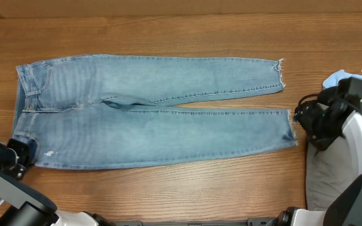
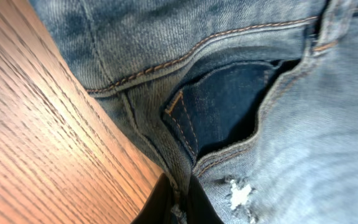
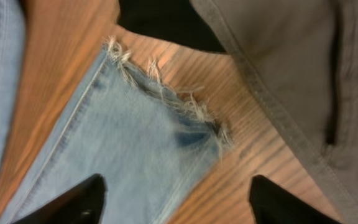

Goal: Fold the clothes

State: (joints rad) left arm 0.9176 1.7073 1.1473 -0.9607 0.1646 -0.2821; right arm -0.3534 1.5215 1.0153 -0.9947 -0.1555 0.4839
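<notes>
Jeans lie flat, unfolded, along the table; left gripper is clamped on the waist corner, right gripper gapes over a frayed hem

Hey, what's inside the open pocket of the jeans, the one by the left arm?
Inside the pocket of the jeans only darker blue denim with orange stitching shows. Anything deeper is covered by the pocket's edge.

Text check | I find no readable lettering, label, brand or number on the jeans, the grey trousers or the table | all three views
</notes>
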